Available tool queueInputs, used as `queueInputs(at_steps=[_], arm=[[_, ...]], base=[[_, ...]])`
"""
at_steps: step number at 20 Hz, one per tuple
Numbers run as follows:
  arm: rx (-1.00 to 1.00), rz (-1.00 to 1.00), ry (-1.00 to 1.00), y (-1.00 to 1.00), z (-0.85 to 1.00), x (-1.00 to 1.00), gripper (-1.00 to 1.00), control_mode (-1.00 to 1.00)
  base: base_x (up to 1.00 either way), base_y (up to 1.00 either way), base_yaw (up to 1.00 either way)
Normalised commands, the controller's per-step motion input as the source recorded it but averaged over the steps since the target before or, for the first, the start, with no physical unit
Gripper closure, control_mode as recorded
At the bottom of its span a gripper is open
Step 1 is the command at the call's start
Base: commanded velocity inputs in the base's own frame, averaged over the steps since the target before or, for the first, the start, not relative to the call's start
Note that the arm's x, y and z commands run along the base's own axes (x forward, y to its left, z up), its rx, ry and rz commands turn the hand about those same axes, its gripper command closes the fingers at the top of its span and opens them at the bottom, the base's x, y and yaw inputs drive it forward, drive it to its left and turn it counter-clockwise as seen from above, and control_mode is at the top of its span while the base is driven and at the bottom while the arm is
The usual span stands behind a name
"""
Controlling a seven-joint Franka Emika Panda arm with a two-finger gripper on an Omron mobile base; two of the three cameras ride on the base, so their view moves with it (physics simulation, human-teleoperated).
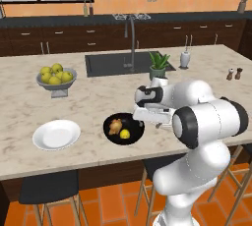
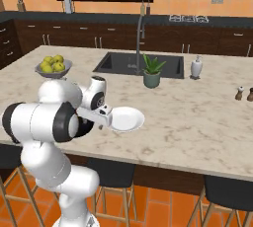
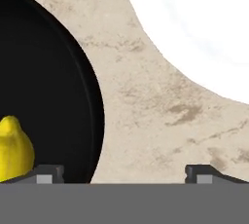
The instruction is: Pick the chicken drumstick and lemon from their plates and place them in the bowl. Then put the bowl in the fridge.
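The black bowl (image 1: 133,122) stands near the counter's front edge with the chicken drumstick (image 1: 115,126) and the lemon (image 1: 125,133) lying inside it. One bare white plate (image 1: 56,134) sits left of the bowl, another plate (image 2: 126,119) just right of it. My gripper (image 3: 124,174) hangs open astride the bowl's right rim, with the rim between its fingers. The lemon (image 3: 13,149) shows by the left fingertip. In the base views the hand (image 1: 150,116) (image 2: 102,117) sits at the bowl's right rim. The fridge is out of view.
A grey pedestal bowl of yellow-green fruits (image 1: 56,78) stands at the back left. Behind it are the sink (image 1: 113,64) with its faucet, a potted plant (image 1: 158,65), a soap dispenser (image 1: 185,59) and two shakers (image 1: 234,73). Stools (image 1: 49,188) stand under the counter's front edge.
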Motion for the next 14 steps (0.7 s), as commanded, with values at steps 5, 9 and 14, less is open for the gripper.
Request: queueInputs(at_steps=[5, 9, 14], arm=[[0.0, 0.03, 0.0, 0.27, -0.42, 0.28, -1.0, -1.0], [0.0, 0.01, -0.01, 0.03, -0.62, 0.0, -1.0, -1.0], [0.0, 0.02, -0.07, 0.05, -0.22, 0.07, 1.0, -1.0]], base=[[0.0, 0.0, 0.0], [0.0, 0.0, 0.0], [0.0, 0.0, 0.0]])
